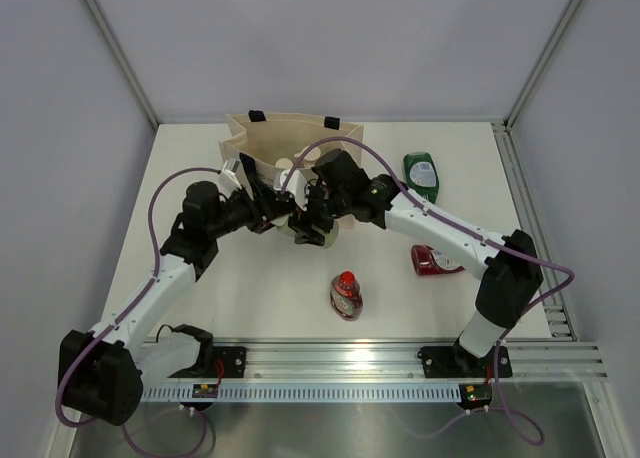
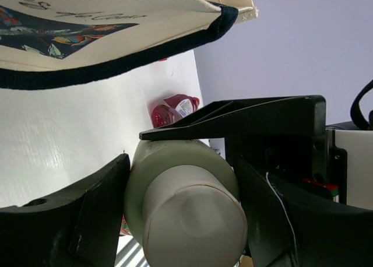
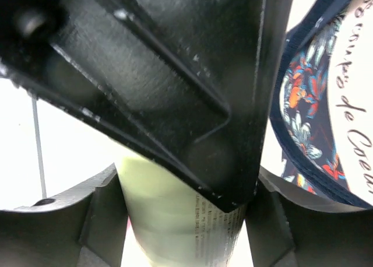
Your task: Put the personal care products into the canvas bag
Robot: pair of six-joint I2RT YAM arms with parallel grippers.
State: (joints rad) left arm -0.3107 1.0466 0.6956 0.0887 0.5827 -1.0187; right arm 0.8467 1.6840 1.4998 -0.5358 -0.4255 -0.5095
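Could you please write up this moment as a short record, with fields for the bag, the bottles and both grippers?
Bag: beige canvas tote with navy straps, standing open at the far middle of the white table.
Held item: pale grey-green plastic cylinder with cream cap, just in front of the bag.
Left gripper: shut on the cylinder.
Right gripper: fingers flank the same cylinder; grip unclear.
Loose on table: dark green squeeze bottle, far right; one red squeeze bottle, centre front; another red squeeze bottle, right.
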